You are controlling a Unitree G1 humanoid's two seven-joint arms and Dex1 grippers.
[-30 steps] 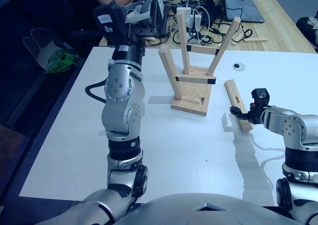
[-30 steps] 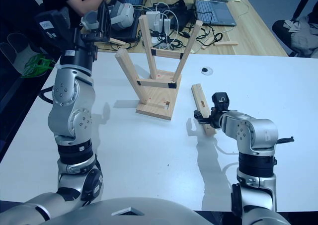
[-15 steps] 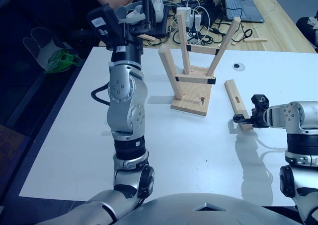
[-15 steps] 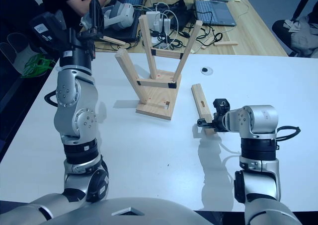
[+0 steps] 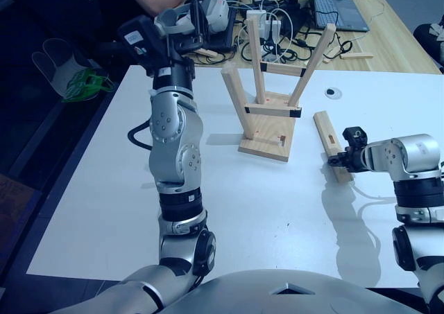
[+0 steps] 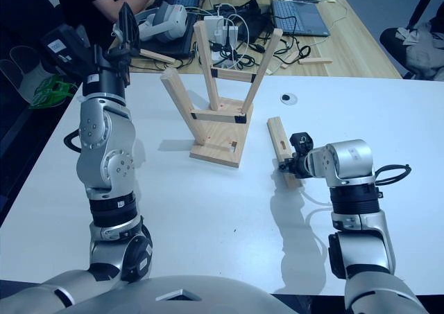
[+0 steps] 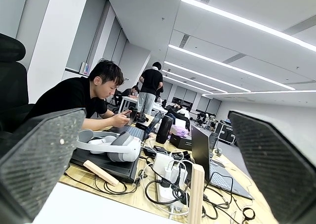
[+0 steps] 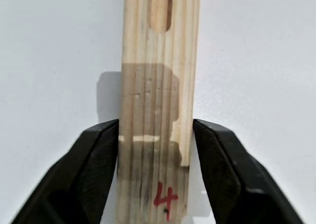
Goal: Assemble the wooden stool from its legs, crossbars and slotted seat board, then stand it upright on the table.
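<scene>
Near the middle of the white table (image 5: pixel 277 210), the half-built stool (image 5: pixel 269 120) rests upside down on its seat board (image 5: pixel 263 142). Three legs (image 5: pixel 258 57) point up and splay outward, two of them joined by a crossbar, the third holding another crossbar whose right end is free. At 3 o'clock from it, just beside it, a loose leg (image 8: pixel 158 75) lies flat on the table with its slot facing up and a red mark near its 6 o'clock end. The right gripper (image 8: pixel 156 132) is clamped on that near end, one finger pressed against each side. At 10 o'clock from the stool, the left gripper (image 7: pixel 158 135) is held high over the table's far edge, its fingers spread wide apart. At 12 o'clock beyond the table stands a wooden desk (image 5: pixel 388 44) carrying laptops (image 5: pixel 336 9), a headset (image 7: pixel 111 147) and tangled cables (image 5: pixel 277 40).
</scene>
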